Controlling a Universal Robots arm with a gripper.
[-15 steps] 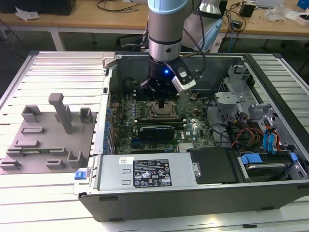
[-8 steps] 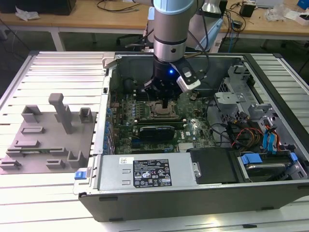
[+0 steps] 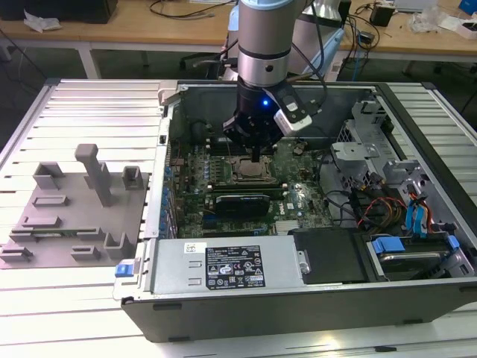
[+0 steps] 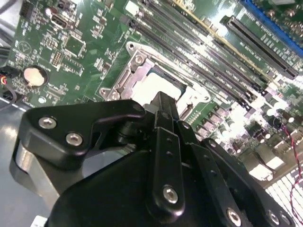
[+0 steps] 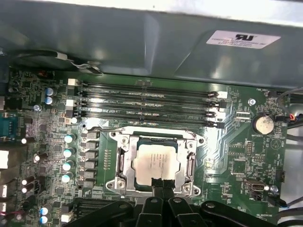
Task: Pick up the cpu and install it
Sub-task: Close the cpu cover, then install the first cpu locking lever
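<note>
Cpu [image 5: 154,163] seated flat in socket [image 5: 120,161] on motherboard [image 5: 227,146], far from fixture tray [image 3: 45,231] at the exterior view's left. Gripper [image 5: 160,184] over chip's edge, clenched, empty. Judged light, rigid, slick, fragile; hold by 2 opposite edges.

One cpu [image 5: 156,163], centre of the frame. One metal-framed socket [image 5: 120,161]. About eight memory slots [image 5: 147,111]. One coin battery [image 5: 263,124]. One grey fixture tray [image 3: 67,216]. One computer case [image 3: 298,306].
</note>
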